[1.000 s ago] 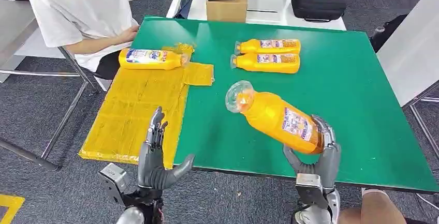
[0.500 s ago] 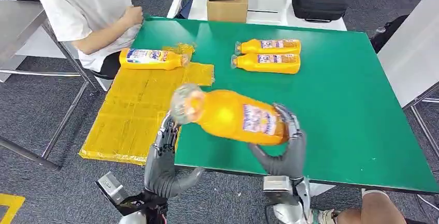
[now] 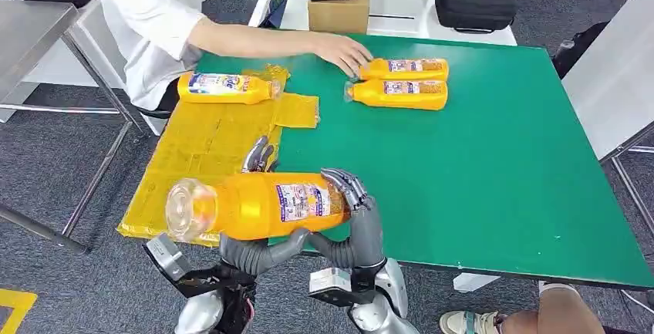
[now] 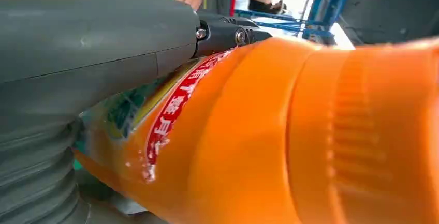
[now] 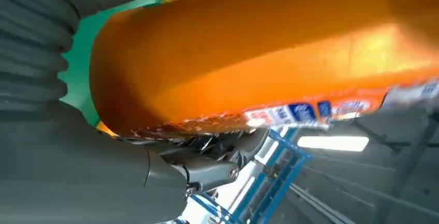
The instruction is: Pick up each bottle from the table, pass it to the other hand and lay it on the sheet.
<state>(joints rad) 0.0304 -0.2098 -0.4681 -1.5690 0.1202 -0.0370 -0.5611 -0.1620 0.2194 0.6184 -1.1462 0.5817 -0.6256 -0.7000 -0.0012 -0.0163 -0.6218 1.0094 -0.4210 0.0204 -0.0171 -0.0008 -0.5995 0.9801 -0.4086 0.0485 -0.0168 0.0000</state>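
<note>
An orange bottle (image 3: 254,207) with a clear cap hangs level over the table's front edge, cap end over the yellow sheet (image 3: 193,156). My right hand (image 3: 356,222) grips its base end. My left hand (image 3: 245,255) sits under its middle, thumb beneath and fingers (image 3: 258,155) straight up behind it. Up close in the left wrist view the bottle (image 4: 310,131) lies against my thumb (image 4: 93,43); in the right wrist view the bottle (image 5: 259,53) rests in the right hand (image 5: 77,172). Another bottle (image 3: 224,87) lies on the sheet's far end.
Two orange bottles (image 3: 401,69) (image 3: 399,94) lie side by side at the back of the green table (image 3: 478,156). A person's hand (image 3: 343,52) reaches across to the farther bottle's cap. Behind stand a cardboard box (image 3: 338,10) and a black case (image 3: 472,2).
My right hand carried the bottle leftward, turning it level, until it met my left hand. The seated person stretched an arm across to the two bottles at the back.
</note>
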